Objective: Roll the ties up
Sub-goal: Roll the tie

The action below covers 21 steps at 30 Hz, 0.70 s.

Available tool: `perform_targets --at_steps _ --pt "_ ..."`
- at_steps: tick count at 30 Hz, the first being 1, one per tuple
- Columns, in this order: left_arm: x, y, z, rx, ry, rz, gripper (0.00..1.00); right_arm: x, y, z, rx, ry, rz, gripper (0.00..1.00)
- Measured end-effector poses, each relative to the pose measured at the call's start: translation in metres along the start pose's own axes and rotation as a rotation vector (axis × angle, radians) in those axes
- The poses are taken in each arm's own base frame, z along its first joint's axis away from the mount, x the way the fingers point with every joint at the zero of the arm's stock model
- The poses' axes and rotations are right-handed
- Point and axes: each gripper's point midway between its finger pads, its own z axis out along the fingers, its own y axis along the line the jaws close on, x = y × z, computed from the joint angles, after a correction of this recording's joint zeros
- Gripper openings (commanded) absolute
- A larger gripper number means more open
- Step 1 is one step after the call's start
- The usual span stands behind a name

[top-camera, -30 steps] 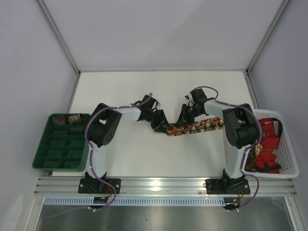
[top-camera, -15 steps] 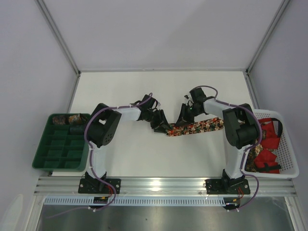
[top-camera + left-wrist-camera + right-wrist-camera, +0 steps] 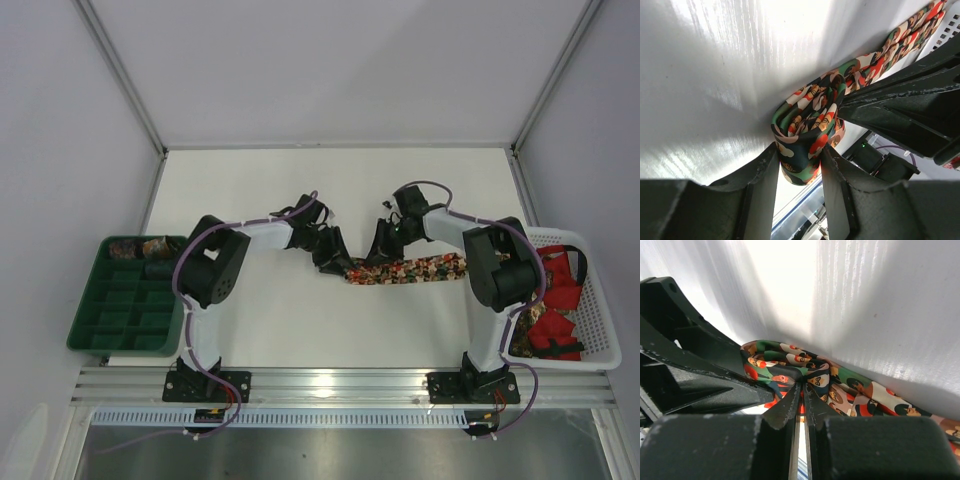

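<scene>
Pale grey walls [image 3: 330, 60] enclose a white table [image 3: 260, 320], with an aluminium rail [image 3: 340, 385] along its near edge.

The tie [image 3: 410, 268] has its loose length pointing to about three o'clock.

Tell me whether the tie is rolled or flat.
Partly rolled: one end of the tie is coiled in the left gripper, the rest lies flat on the table.

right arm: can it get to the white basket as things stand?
Likely yes for reach: the basket sits close on that arm's right with nothing between. But the right gripper is shut on the tie, next to the roll the left gripper holds, so it would need to let go first.
</scene>
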Motion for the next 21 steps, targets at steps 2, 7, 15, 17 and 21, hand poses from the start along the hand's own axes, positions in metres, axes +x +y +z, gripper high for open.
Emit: perform_targets --at_steps 2,7,15,17,21 --pt "0.000 0.000 -0.002 -0.005 -0.002 0.004 0.43 0.001 0.001 0.001 -0.004 0.000 -0.004 0.11" --pt "-0.002 -0.005 -0.006 -0.018 -0.010 0.018 0.43 0.003 0.004 0.004 -0.019 -0.008 -0.003 0.11" --pt "-0.007 -0.021 -0.009 -0.023 -0.025 0.069 0.43 0.006 0.008 0.007 -0.038 -0.016 0.030 0.11" --pt "-0.006 -0.023 -0.009 -0.027 -0.025 0.082 0.43 0.007 0.008 0.007 -0.039 -0.018 0.035 0.11" --pt "-0.004 -0.023 -0.009 -0.034 -0.020 0.094 0.43 0.008 0.008 0.007 -0.039 -0.018 0.041 0.11"
